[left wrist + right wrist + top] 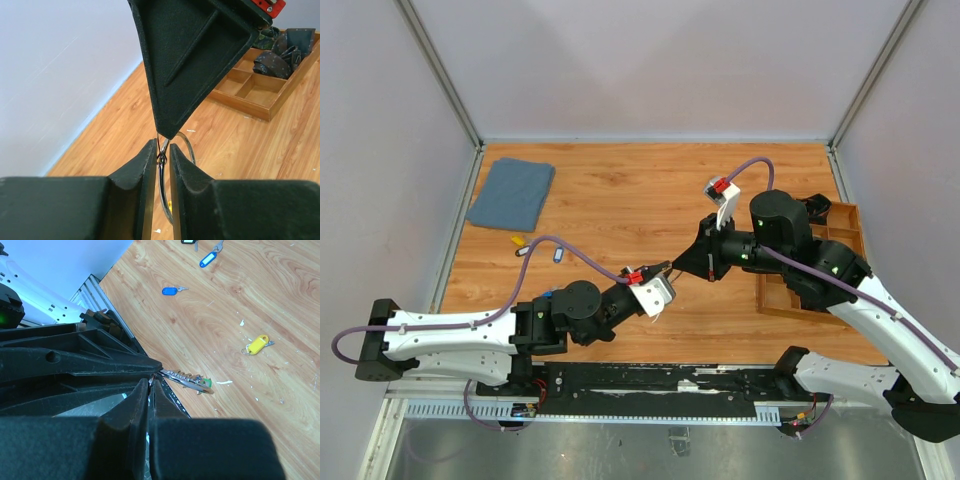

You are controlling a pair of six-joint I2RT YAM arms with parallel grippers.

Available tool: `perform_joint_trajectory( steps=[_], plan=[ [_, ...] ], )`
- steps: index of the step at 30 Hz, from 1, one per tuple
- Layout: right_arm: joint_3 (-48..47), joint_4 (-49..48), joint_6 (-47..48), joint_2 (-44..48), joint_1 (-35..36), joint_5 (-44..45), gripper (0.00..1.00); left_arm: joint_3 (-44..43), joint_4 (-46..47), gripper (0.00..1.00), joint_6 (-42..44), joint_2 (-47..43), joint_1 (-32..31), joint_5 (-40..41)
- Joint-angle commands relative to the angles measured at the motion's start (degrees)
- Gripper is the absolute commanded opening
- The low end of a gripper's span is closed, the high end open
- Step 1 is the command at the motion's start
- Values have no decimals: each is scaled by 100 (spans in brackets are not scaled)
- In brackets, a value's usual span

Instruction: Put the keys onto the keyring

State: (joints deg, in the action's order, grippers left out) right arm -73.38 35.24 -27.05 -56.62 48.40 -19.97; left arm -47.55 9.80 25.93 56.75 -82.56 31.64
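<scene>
Both arms meet mid-frame in the top view, tips nose to nose above the table [260, 295].

L gripper [162, 150]: jaws nearly closed, only a slit left. The keyring [161, 180] stands edge-on in that slit, bottom centre of the left wrist view, and looks pinched by its wire.

R gripper [150, 385]: jaws fully closed. Its tip comes down from the top of the left wrist view onto the ring, right at the L fingertips. What it nips, if anything, can't tell.

In the right wrist view the keyring, seen edge-on, sticks out rightward from where the two tips meet, centre frame, off the wood. Keys lie loose: yellow-tag key [257, 345] right of centre, blue-tag key [170, 290] upper centre.

Risks:
- Thin wire in a thin pinch, so any sideways push from R prob. twists the ring or pops it out.
- Tips are so close that a small misalign = finger-on-finger jam.
- If the green key isn't past the wire split, easing either grip likely drops it among the rest.
</scene>
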Motion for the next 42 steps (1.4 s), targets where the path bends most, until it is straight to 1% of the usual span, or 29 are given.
perform_joint_trajectory(
  steps=[1, 2, 5, 10, 11, 12, 15, 17, 22, 27, 30, 32, 37, 40, 42],
  plan=[
    [8, -316, -99, 65, 55, -105, 1, 37, 238, 19, 35, 66, 30, 95],
    [7, -316, -99, 48, 60, -118, 1, 22, 249, 16, 28, 84, 30, 144],
    [42, -318, -91, 40, 61, -139, 1, -44, 255, 2, 5, 139, 30, 314],
    [67, -258, -70, 44, 55, -59, 1, -163, 206, 1, -44, 226, 31, 492],
    [42, -225, -48, 62, 55, -4, 4, -171, 185, 1, -44, 230, 30, 499],
    [9, -187, -4, 82, 55, 81, 9, -167, 173, 1, -42, 231, 30, 498],
    [-97, -58, 97, 213, 55, 492, 33, -146, 135, 0, -53, 216, 30, 498],
    [-98, -44, 147, 351, 55, 783, 41, -132, 123, 1, -53, 185, 30, 513],
    [29, -17, 203, 616, 55, 1306, 48, -71, 174, 0, -20, 135, 30, 554],
    [98, 233, 367, 676, 56, 1889, 53, -76, 152, 1, 38, 240, 30, 649],
    [90, 581, 429, 647, 55, 2487, 62, -182, -2, 1, -79, 419, 84, 761],
    [35, 869, 512, 553, 60, 2871, 67, -356, -327, 1, -385, 561, 273, 653],
    [200, 1080, 565, 461, 52, 3123, 71, -549, -858, 1, -1170, 757, 974, 356],
    [409, 1151, 426, 437, 47, 3255, 74, -583, -1088, 0, -1391, 794, 1181, 436],
    [535, 1159, 438, 393, 48, 3197, 74, -527, -1128, 1, -1447, 740, 1219, 673]
  ],
)
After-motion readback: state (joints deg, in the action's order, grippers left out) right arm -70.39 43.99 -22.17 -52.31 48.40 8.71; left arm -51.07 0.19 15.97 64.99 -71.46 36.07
